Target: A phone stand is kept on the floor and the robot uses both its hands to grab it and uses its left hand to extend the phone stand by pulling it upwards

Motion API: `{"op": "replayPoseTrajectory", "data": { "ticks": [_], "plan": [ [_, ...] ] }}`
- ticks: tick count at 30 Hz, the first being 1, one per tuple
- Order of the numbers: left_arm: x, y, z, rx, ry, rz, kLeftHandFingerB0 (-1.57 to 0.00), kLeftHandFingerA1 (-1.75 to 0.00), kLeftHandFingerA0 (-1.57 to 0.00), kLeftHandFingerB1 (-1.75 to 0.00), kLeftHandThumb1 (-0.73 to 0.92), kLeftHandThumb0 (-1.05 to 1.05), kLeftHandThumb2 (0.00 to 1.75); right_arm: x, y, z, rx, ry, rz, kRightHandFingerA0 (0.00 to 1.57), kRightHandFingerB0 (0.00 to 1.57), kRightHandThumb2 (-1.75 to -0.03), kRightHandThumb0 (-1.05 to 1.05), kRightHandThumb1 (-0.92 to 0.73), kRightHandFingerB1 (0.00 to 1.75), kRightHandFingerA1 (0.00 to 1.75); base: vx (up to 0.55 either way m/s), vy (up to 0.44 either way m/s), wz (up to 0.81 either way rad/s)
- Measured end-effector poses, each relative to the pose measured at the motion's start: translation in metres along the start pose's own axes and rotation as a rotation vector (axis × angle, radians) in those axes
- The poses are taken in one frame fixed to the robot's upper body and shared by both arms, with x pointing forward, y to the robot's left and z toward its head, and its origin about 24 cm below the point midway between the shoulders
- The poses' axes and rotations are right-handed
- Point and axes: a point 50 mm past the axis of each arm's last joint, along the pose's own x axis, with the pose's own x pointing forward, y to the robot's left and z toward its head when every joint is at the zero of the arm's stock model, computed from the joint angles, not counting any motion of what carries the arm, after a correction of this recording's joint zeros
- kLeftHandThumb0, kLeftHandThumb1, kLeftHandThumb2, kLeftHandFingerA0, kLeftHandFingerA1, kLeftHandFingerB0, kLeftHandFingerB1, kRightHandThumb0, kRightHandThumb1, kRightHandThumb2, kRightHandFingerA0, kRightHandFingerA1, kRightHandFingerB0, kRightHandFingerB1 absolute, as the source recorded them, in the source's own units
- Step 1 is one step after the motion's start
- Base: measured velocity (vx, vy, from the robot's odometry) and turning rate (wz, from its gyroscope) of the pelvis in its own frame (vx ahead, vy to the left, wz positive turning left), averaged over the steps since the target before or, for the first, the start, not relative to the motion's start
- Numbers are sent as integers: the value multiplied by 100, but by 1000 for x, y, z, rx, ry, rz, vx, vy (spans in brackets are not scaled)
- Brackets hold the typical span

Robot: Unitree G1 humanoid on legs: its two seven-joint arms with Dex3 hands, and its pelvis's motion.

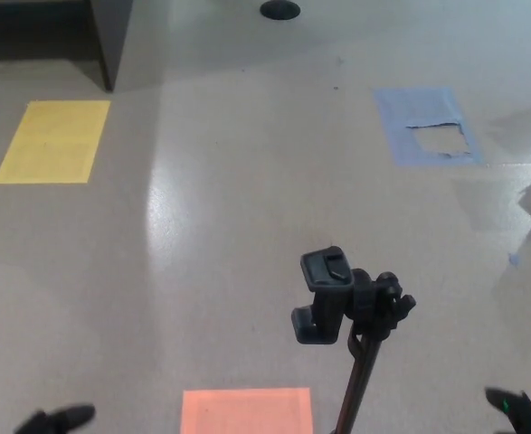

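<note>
In the head view we look down on a smooth grey-beige floor (247, 208) with a soft shine; a pale band of reflected light runs down it left of the middle. On the floor we see three flat coloured rectangles. A yellow sheet (53, 141) lies at the upper left. A blue sheet (419, 116) lies at the upper right, and it is torn, so a patch of floor shows through its middle. An orange sheet (246, 410) lies at the bottom edge, just left of the stand's pole.

At the top left a dark piece of furniture (111, 41) stands on the floor and throws a shadow. A small dark round object (280, 9) sits at the top edge, near the middle. At the right edge we see something pale, but we cannot tell what it is.

The stand (348, 312) rises toward the camera in the lower middle, right of centre. Its black clamp head is on top, and the thin pole goes down to the bottom edge.

The left hand (57, 419) shows only as a dark tip at the lower left corner, well apart from the stand. The right hand (516, 411) shows only as a dark tip at the lower right, with a small green light, also apart from the stand. For both hands we cannot tell if the fingers are apart or together.
</note>
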Motion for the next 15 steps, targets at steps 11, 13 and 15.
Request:
{"op": "replayPoseTrajectory", "data": {
  "ticks": [11,13,15],
  "plan": [
    [-1,-7,22,-133,-170,94,-44,-88,-54,-73,69,-101,86,6,-12,25,-25,-176,-34,35,28,-63,-105,-71,69,82,0,0,0],
    [0,-12,25,-155,-201,102,-41,-85,-47,-68,85,-93,66,6,-19,31,-38,-211,-45,27,20,-62,-105,-67,66,80,0,0,0],
    [0,-14,29,-161,-225,107,-49,-80,-52,-66,80,-93,64,6,-21,34,-43,-233,-49,15,14,-83,-42,-4,61,61,0,0,0]
  ]
}}
